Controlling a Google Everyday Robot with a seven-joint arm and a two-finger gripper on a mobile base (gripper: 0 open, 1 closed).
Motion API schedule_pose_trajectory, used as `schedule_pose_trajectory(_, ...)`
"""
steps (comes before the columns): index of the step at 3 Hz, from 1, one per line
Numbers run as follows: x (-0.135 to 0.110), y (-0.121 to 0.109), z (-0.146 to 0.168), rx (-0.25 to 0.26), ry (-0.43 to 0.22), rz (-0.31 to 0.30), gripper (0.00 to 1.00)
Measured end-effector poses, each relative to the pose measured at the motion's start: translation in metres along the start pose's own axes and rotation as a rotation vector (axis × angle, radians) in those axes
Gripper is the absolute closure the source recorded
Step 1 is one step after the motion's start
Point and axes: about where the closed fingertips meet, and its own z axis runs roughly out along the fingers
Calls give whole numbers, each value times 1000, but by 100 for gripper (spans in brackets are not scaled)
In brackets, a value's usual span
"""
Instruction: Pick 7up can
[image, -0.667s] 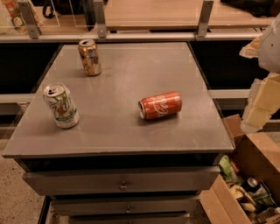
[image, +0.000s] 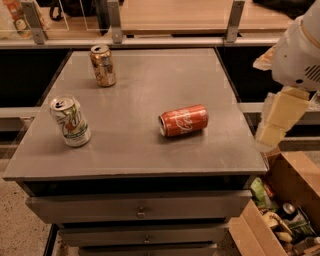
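Note:
The 7up can (image: 70, 120) stands upright near the front left corner of the grey table (image: 150, 155); it has a white-silver body with green lettering and a silver top. My gripper (image: 270, 135) hangs at the right edge of the view, just beyond the table's front right corner and far to the right of the 7up can. It holds nothing that I can see. The white arm housing (image: 297, 50) sits above it.
An orange-red can (image: 183, 120) lies on its side in the middle of the table, between the gripper and the 7up can. A gold-brown can (image: 103, 65) stands upright at the back left. An open cardboard box of items (image: 282, 215) sits on the floor at lower right. Drawers (image: 140, 210) are below the tabletop.
The gripper has shifted slightly left, towards the table's right edge. The cans have not moved.

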Motion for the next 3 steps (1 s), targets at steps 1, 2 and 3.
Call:
schedule_pose_trajectory(1, -45, 4, 34, -65, -61, -49, 0)
schedule_pose_trajectory(2, -96, 11, 70, -133, -119, -105, 0)
schedule_pose_trajectory(3, -139, 15, 95, -173, -161, -147, 0)
